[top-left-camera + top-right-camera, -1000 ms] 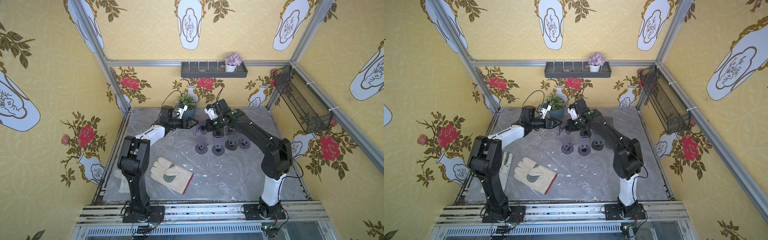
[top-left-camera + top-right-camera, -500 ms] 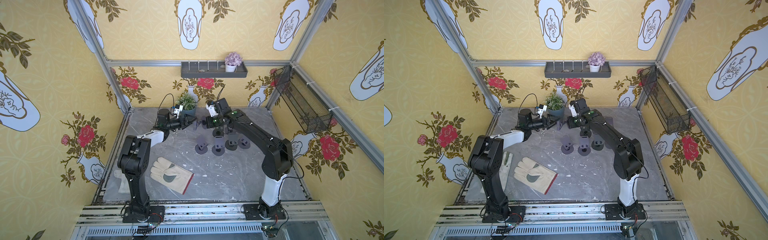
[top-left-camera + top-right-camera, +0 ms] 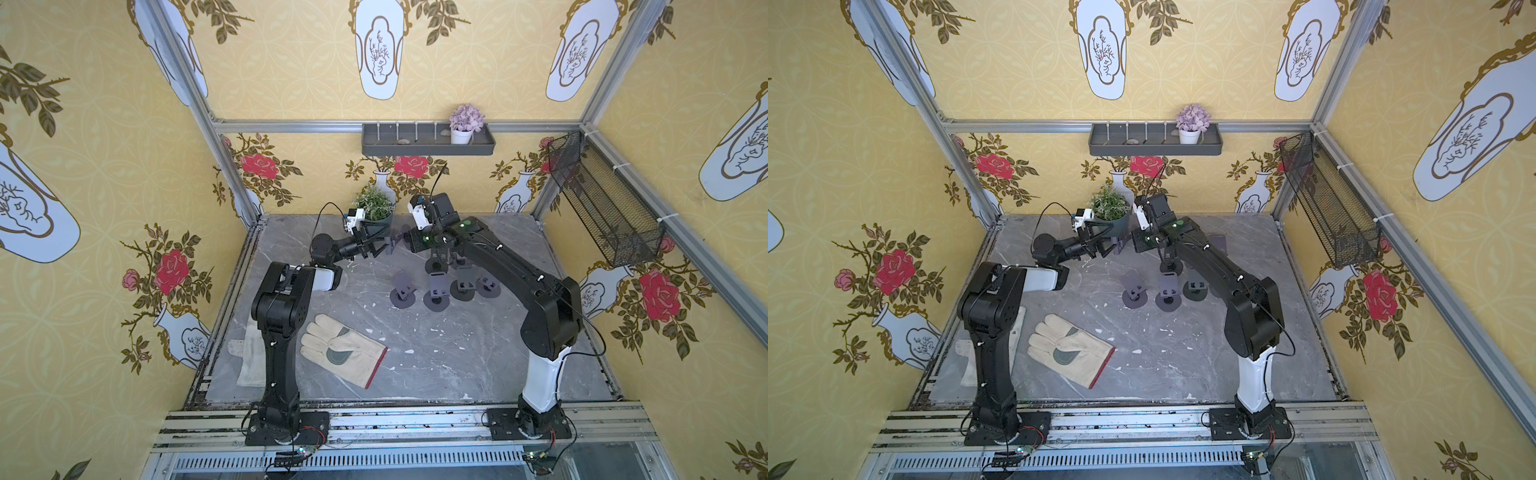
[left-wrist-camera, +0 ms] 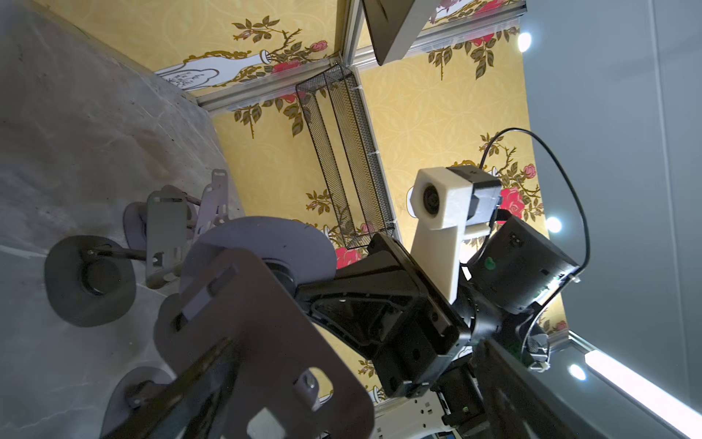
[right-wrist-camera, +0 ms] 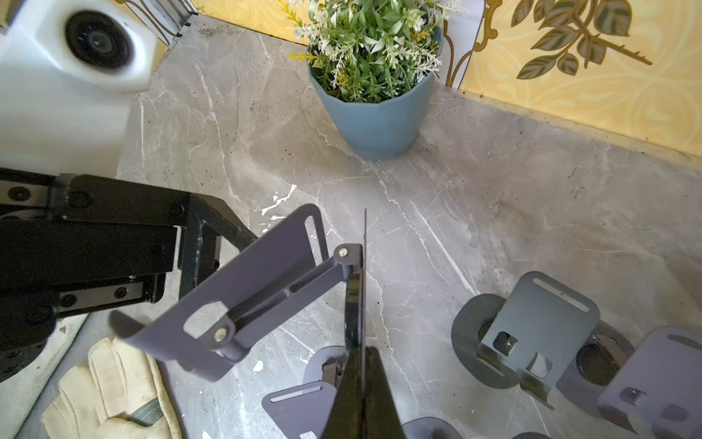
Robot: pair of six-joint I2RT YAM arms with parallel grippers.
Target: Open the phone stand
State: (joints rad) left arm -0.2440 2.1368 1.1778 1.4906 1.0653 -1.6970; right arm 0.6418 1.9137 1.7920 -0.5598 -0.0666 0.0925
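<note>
Left gripper has risen and turned since a second ago. The held stand has drifted a touch toward the back wall and now sits level with the left fingers.

- Your right gripper (image 5: 357, 289) is pressed together on the thin round base of the phone stand (image 5: 243, 289).
- It holds the stand off the marble table (image 3: 415, 353), near the back, in front of the potted plant (image 5: 374, 95).
- The plate hangs off its hinge arm. Its long axis runs from the right jaws out toward your left gripper (image 3: 382, 241).
- Left jaws are spread wide. In the left wrist view one finger (image 4: 182, 380) crosses the plate's face; whether it touches or sits just clear, can't tell.
- Your left arm is nearer the plate's free end. My read: that arm closes on the plate and swings it while the right holds the base.
- Spare stands (image 3: 436, 291) sit on the table below.
</note>
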